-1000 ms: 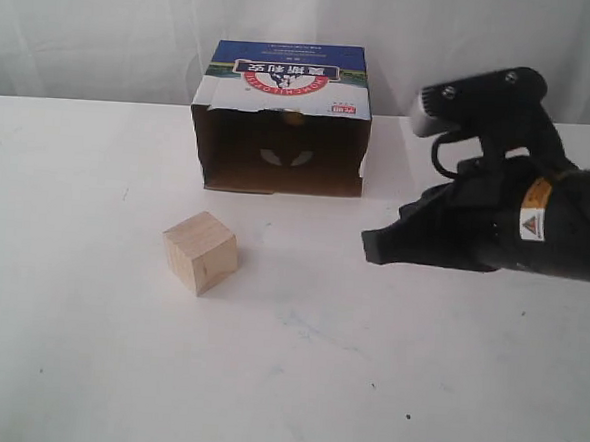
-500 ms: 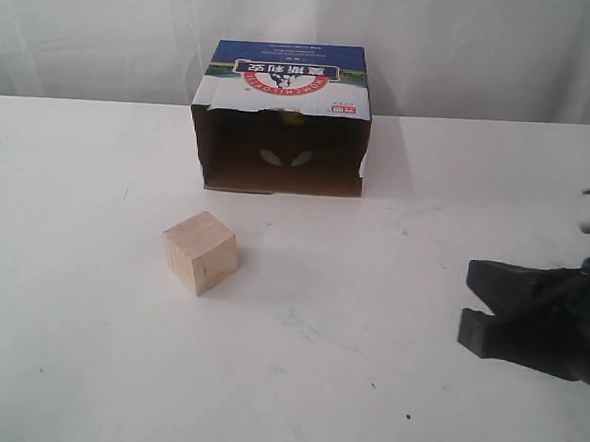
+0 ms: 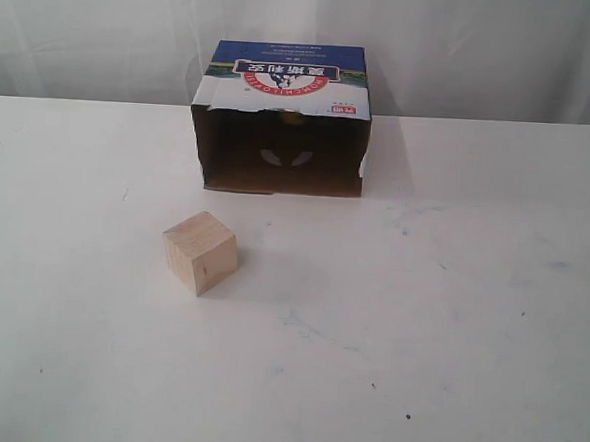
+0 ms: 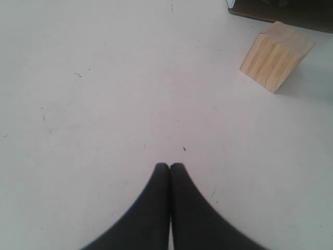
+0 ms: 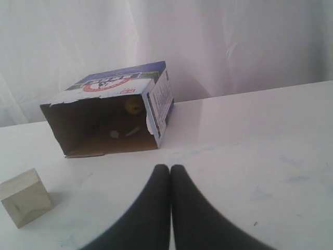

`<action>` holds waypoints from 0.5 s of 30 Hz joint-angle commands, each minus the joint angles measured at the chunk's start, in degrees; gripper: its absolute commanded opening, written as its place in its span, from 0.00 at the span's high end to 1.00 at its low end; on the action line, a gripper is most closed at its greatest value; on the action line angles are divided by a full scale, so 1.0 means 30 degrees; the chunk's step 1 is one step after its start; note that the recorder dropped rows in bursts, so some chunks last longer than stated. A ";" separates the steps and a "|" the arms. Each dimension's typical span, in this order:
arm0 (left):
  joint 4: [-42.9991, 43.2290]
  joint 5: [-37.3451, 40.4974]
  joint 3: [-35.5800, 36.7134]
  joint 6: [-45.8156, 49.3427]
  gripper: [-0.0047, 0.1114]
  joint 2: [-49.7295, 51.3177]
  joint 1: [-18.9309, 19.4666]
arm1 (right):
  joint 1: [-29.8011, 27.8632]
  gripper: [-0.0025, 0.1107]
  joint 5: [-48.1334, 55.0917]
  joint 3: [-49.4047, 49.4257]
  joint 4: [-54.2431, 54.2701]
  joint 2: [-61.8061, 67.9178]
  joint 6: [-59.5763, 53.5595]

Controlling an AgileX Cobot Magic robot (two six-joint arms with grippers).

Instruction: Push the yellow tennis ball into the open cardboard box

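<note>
1. Exterior view.
   - The open cardboard box sits at upper centre of the frame on the white table. Its opening faces the camera, and its blue-and-white printed top carries a red logo.
   - The yellow tennis ball shows only as a dim yellow patch deep inside the box, just under the top edge of the opening.
   - A pale wooden cube stands left of centre, in front of the box and well apart from it, with one corner turned toward the camera.
   - A white curtain hangs behind the table.

2. Left wrist view.
   - The left gripper has its two black fingers pressed together with no gap at the tips and nothing between them. It hangs over bare table.
   - The wooden cube lies well ahead of it and off to one side.
   - A dark strip of the box shows just past the cube.

3. Right wrist view.
   - The right gripper has its tips pressed together and holds nothing.
   - The box stands ahead of it with its dark interior exposed.
   - The ball rests inside, far back, close to the wall that carries the printed side panel.
   - The cube sits on the table outside the box, apart from both the box and the gripper.
</note>
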 commanded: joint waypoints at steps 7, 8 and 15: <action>-0.0069 0.0641 0.0100 0.0014 0.96 -0.0094 -0.0115 | -0.0157 0.98 0.2335 0.0887 -0.0274 -0.2879 0.0065; -0.0069 0.0641 0.0100 0.0014 0.96 -0.0094 -0.0115 | -0.0157 0.98 0.2738 0.0887 -0.0274 -0.2879 0.0065; -0.0069 0.0641 0.0100 0.0014 0.96 -0.0094 -0.0115 | -0.0157 0.98 0.4056 0.0887 -0.0274 -0.2879 0.0065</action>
